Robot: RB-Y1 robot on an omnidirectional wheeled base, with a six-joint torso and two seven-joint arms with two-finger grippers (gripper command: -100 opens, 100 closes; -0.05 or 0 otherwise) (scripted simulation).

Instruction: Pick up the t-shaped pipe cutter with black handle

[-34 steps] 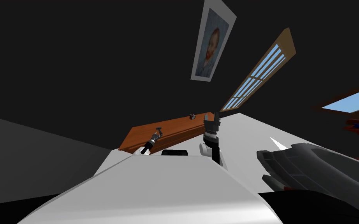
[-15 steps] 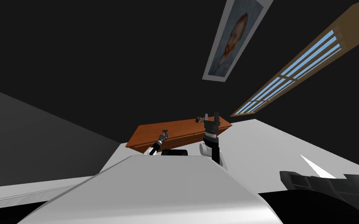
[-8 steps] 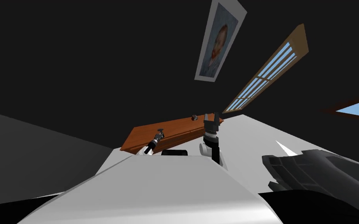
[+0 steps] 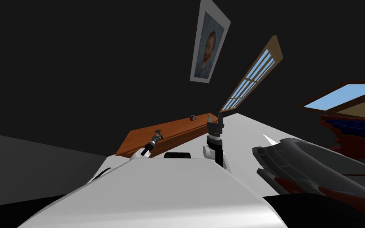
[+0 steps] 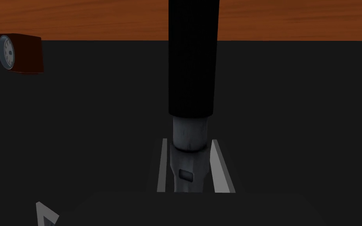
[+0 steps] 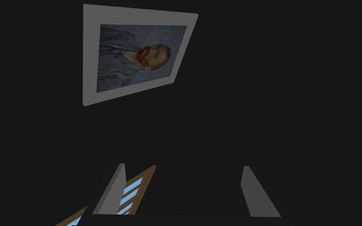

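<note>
My left gripper [image 5: 189, 142] is shut on the pipe cutter [image 5: 192, 70]. Its two fingers press the grey metal shaft, and the smooth black handle runs on away from the hand. In the head view the cutter [image 4: 156, 137] sticks out of the left gripper [image 4: 152, 141] above the near edge of a brown wooden top [image 4: 177, 127], tilted up and away. My right gripper [image 4: 215, 123] is raised beside the top's right end, its fingers [image 6: 113, 188] open with nothing between them.
A small dark red clock [image 5: 19, 53] stands on the wooden top, small in the head view as the clock [image 4: 192, 117] at the far edge. A dark grey piece of furniture [image 4: 308, 166] lies at the right, with red and blue shapes [image 4: 356, 126] behind it.
The whole head view has swung and rolled, so I have turned. Both arms keep their pose against my chest, and the cutter stays in the left gripper.
</note>
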